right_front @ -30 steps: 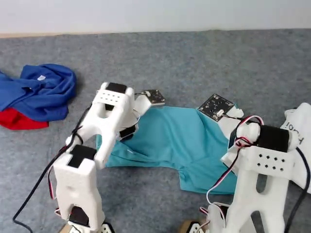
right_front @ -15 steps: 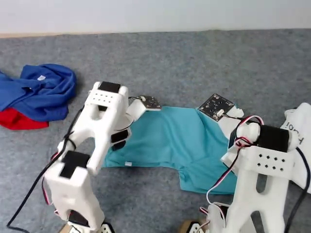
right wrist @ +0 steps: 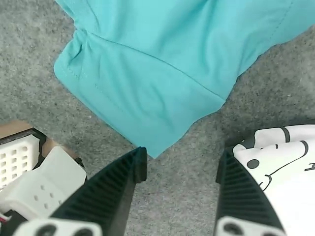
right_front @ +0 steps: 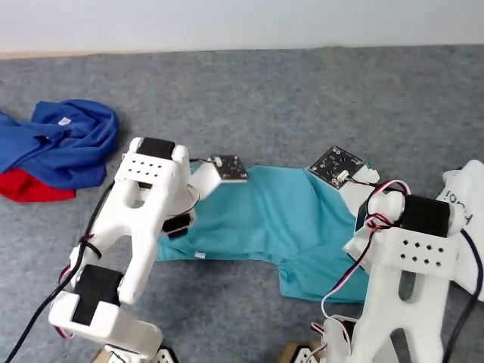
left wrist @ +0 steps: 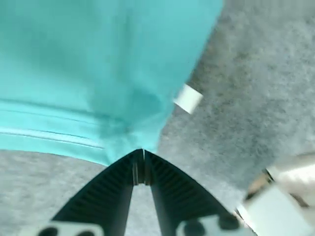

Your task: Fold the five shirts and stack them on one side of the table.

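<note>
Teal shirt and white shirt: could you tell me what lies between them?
Bare grey mat separates teal shirt from white shirt in the right wrist view.

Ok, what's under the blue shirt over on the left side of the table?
A red shirt pokes out from beneath the blue shirt, both lying on the table. How far the red one runs underneath, and whether anything else lies there, is covered.

Grey felt-like table cover (right_front: 302, 98), pale, perhaps white, wall (right_front: 227, 23) behind
</note>
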Robot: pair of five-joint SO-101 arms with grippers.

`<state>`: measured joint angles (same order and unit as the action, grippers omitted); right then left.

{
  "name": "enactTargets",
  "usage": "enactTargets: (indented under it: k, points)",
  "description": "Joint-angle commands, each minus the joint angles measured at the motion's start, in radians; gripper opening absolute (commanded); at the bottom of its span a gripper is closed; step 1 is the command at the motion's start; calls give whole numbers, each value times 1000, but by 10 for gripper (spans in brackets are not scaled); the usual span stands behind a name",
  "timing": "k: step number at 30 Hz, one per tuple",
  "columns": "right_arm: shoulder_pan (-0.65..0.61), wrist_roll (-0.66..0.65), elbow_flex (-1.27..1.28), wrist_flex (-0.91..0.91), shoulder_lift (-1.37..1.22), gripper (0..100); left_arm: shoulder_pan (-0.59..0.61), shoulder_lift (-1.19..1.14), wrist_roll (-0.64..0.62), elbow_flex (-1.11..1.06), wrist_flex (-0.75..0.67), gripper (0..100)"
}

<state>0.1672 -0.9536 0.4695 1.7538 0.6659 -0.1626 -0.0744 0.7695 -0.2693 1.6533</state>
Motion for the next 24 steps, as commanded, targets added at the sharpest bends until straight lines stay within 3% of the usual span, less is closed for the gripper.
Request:
enactTargets:
  k: [1, 13, 24]
  points:
    - [4, 9, -5, 10, 30, 233, -3, 44, -41, 19, -104, 2]
    - [4, 11, -5, 15, 30, 233, -3, 44, -44, -200, -296, 2]
    - [4, 11, -5, 15, 30, 233, 78, 126, 60, -237, -31, 2]
